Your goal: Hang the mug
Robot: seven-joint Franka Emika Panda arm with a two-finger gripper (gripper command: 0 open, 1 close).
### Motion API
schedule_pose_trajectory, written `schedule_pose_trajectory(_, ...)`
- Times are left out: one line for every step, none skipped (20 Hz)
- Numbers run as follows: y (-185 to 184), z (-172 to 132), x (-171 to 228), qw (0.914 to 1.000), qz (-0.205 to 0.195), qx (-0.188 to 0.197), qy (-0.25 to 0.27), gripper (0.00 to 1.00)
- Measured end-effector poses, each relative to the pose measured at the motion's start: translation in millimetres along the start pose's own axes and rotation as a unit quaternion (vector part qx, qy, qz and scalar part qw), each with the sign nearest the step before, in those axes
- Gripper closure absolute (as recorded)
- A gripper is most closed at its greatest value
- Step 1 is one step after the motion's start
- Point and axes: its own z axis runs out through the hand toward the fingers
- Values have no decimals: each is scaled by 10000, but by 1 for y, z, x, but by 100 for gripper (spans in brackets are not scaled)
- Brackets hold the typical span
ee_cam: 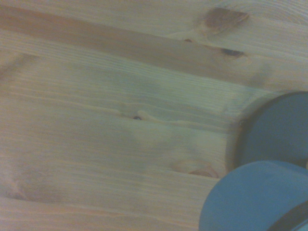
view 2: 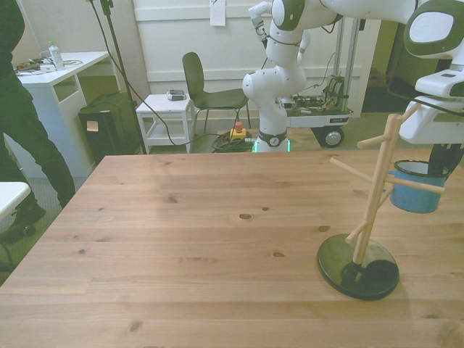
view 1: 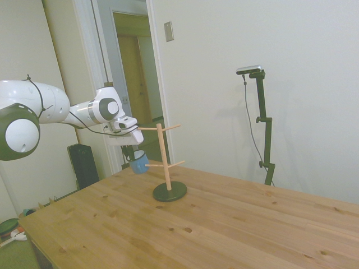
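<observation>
The light-blue mug [view 1: 139, 162] hangs in the air above the table, tilted, with my gripper [view 1: 130, 153] shut on its rim from above. It is just beside the wooden rack [view 1: 164, 159], level with the rack's lower pegs and on the arm's side of the pole. In the front view the mug [view 2: 415, 188] is behind the rack's pole [view 2: 373, 196] at the front view's right, under the gripper [view 2: 438, 165]. The wrist view shows the mug's blue body [ee_cam: 255, 199] close up, with the rack's dark round base [ee_cam: 279, 130] below it.
The rack's dark base [view 2: 359, 266] rests on the wooden table [view 2: 181, 239] at the front view's right. A person [view 2: 22, 123] stands beyond the table at the front view's left. A chair [view 2: 210, 90] and a small white stand [view 2: 165, 112] are behind the table.
</observation>
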Motion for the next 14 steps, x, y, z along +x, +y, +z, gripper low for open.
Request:
schedule_pose_trajectory(2, -1, 1, 10000, 19, 10, -8, 100)
schedule_pose_trajectory(4, -1, 2, 10000, 34, 16, -14, 100)
schedule_pose_trajectory(5, -2, 3, 10000, 47, 21, -15, 100)
schedule_pose_trajectory(6, -2, 4, 10000, 58, 25, -12, 100)
schedule_pose_trajectory(7, -3, 5, 10000, 66, 25, -12, 100)
schedule_pose_trajectory(7, -2, 7, 10000, 73, 24, -11, 100)
schedule_pose_trajectory(8, -2, 8, 10000, 76, 22, -11, 100)
schedule_pose_trajectory(9, -2, 8, 10000, 76, 21, -11, 100)
schedule_pose_trajectory(9, -2, 9, 10000, 76, 21, -10, 100)
schedule_pose_trajectory(9, -2, 9, 10000, 75, 21, -10, 100)
schedule_pose_trajectory(9, -2, 10, 10000, 71, 21, -9, 100)
schedule_pose_trajectory(9, -2, 9, 10000, 61, 22, -10, 100)
schedule_pose_trajectory(9, -2, 9, 10000, 50, 25, -11, 100)
schedule_pose_trajectory(8, -3, 7, 10000, 36, 33, -15, 100)
